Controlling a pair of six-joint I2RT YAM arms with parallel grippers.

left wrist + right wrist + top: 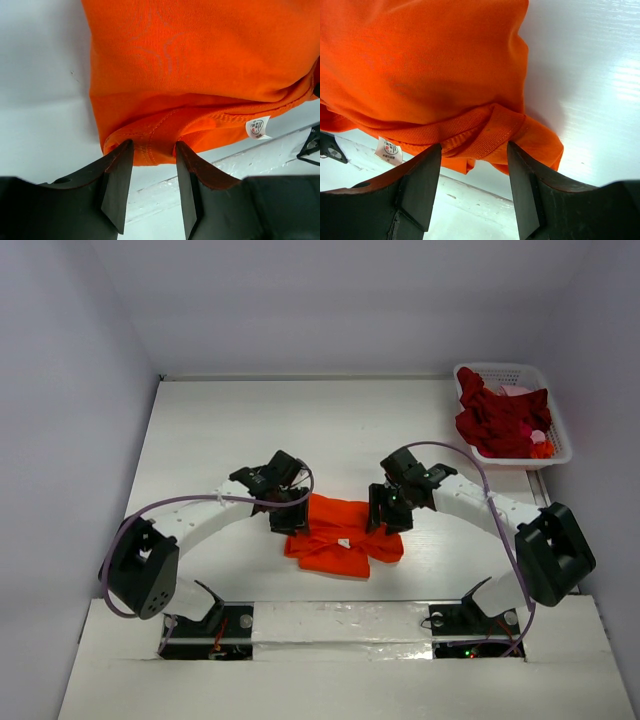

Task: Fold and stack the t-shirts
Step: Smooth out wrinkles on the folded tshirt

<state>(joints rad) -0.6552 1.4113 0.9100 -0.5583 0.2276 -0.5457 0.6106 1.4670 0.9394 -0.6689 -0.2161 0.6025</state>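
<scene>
Between both arms, crumpled orange t-shirt [342, 535]

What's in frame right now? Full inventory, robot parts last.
orange t-shirt: one, bright orange, partly folded, on the table between the two arms near the front edge
neck label: one, white, small, on the orange t-shirt's collar
dark red t-shirts: count unclear, dark red, bunched in the basket
pale pink cloth: a bit showing, pink, in the basket behind the red pile
basket: one, white lattice, far right corner of the table
table: one, white
left end effector: one, black, fingers either side of the orange t-shirt's left edge
right end effector: one, black, fingers either side of a bunched fold at the shirt's right edge
</scene>
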